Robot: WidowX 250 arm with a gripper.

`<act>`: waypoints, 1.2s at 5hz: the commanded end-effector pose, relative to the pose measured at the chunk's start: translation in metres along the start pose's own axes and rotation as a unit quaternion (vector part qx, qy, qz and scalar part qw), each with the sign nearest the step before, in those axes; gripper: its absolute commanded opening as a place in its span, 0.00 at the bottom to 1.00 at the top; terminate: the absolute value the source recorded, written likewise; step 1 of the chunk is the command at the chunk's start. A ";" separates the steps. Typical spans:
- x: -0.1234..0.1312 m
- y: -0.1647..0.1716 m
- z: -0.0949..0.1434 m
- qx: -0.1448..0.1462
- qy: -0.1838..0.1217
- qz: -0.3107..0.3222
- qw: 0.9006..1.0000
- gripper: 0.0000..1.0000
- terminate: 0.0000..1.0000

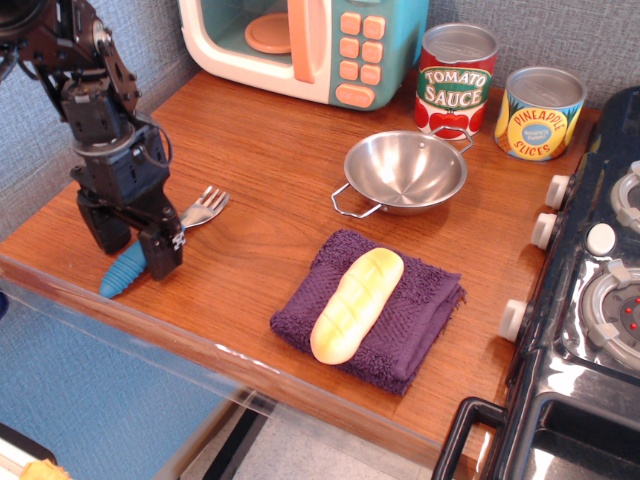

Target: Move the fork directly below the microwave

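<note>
While the black two-fingered gripper [131, 243] is lowered with its fingers spread astride the ribbed blue plastic handle, the small toy fork with the silver metal head [170, 236] is seen lying flat near the wooden counter's [270, 180] nine o'clock edge, tines aimed at about two o'clock. No contact with the handle can be confirmed. A sound grasp is judged to need the fingers closed squarely across the handle's width, low to the wood. The teal toy microwave with cream door frame [305, 45] is set at twelve o'clock, with bare wood in front of it.
</note>
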State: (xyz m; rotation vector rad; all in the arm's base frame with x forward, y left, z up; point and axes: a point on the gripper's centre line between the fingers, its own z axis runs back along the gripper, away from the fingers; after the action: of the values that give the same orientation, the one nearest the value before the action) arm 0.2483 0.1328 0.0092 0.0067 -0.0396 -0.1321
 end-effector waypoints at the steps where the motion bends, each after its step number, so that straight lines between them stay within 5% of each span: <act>1: 0.008 -0.008 0.001 0.023 -0.011 -0.013 1.000 0.00 0.00; 3: 0.010 -0.008 0.005 0.027 -0.014 -0.006 1.000 0.00 0.00; 6: 0.062 0.035 0.071 -0.020 -0.064 0.064 0.996 0.00 0.00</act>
State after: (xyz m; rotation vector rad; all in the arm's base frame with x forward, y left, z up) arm 0.3100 0.1535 0.0685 -0.0664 -0.1290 -0.0033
